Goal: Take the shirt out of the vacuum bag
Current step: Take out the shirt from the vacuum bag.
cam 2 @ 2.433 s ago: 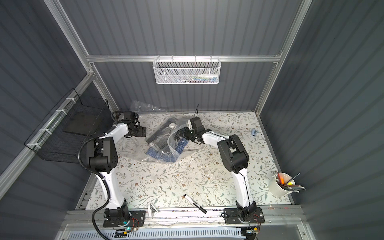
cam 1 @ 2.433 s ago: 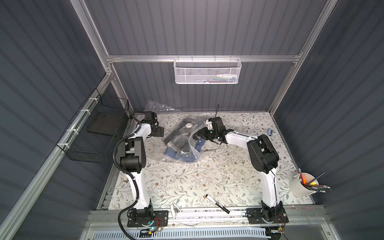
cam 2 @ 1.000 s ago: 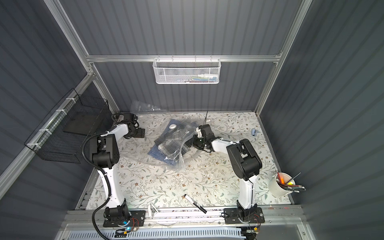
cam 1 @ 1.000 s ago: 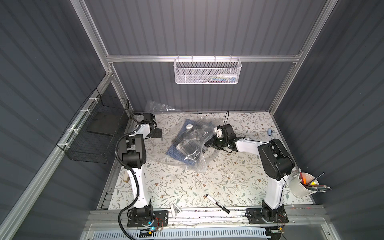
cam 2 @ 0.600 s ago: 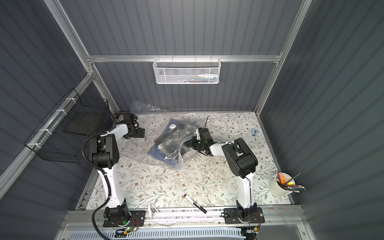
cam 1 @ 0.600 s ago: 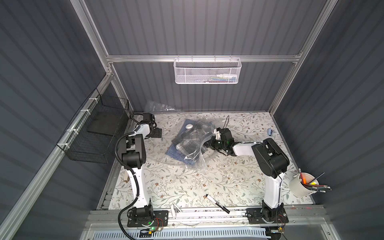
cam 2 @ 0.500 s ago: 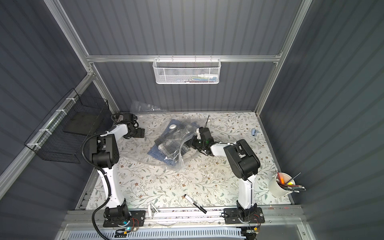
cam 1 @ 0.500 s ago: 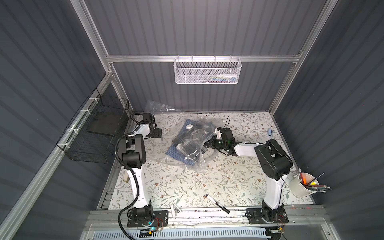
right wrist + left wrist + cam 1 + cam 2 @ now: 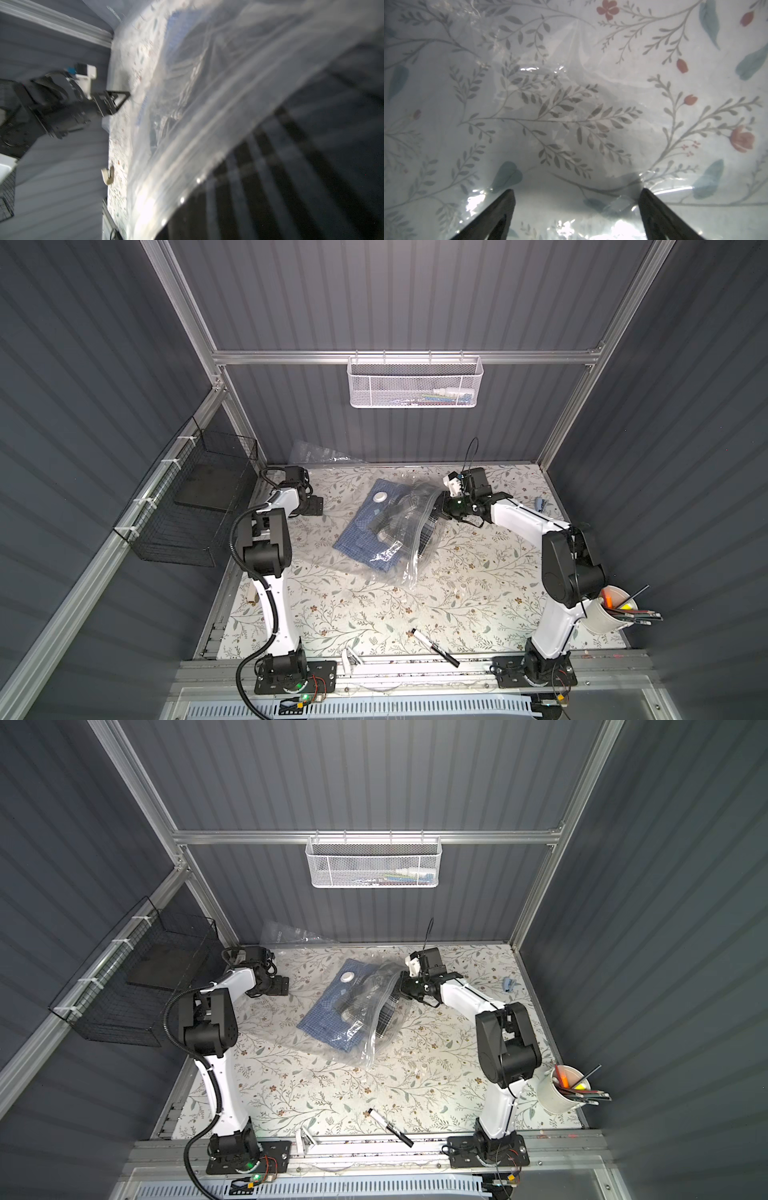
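**The right gripper point(image 9: 439, 509) clamps the shirt**

On the table point(image 9: 374, 614), the bag holds the shirt point(image 9: 357, 531). The right gripper, open a second ago, now pinches the shirt at the bag's mouth. The left gripper point(image 9: 315, 506) gapes empty at its other side. Pulling the shirt out looks next.

This is a robotics lab test cell: ribbed dark grey wall panels point(image 9: 415, 294) set in an aluminium frame point(image 9: 291, 357), and there at the front rail point(image 9: 399, 670) stand the left arm point(image 9: 277, 614) and right arm point(image 9: 519, 520) on their bases. A floral table cover point(image 9: 353, 614), a white mesh basket point(image 9: 415, 383) and a black wire basket point(image 9: 195, 506) dress the bench.
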Robot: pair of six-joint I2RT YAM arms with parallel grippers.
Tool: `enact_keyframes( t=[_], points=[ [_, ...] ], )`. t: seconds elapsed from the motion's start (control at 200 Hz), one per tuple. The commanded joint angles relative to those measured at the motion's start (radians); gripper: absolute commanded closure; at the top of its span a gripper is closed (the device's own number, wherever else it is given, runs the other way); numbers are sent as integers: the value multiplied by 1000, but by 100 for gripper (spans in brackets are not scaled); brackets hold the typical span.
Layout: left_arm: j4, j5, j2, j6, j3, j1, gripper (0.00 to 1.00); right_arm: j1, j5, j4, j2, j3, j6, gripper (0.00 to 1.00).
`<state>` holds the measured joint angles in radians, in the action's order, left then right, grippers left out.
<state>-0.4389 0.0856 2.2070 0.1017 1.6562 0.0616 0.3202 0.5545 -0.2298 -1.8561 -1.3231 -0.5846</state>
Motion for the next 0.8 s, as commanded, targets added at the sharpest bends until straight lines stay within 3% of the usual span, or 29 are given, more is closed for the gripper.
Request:
enact_keyframes(
  t=[0.0,0.37,0.795],
  points=[
    [-45,10,51,3,-15,14,6,-25,62,-191,37,14,127,100],
    [-47,3,57,0,-6,18,6,-187,58,-237,159,258,203,99],
    [-49,-9,63,-7,7,27,6,-403,-102,-428,129,214,385,97]
  ],
)
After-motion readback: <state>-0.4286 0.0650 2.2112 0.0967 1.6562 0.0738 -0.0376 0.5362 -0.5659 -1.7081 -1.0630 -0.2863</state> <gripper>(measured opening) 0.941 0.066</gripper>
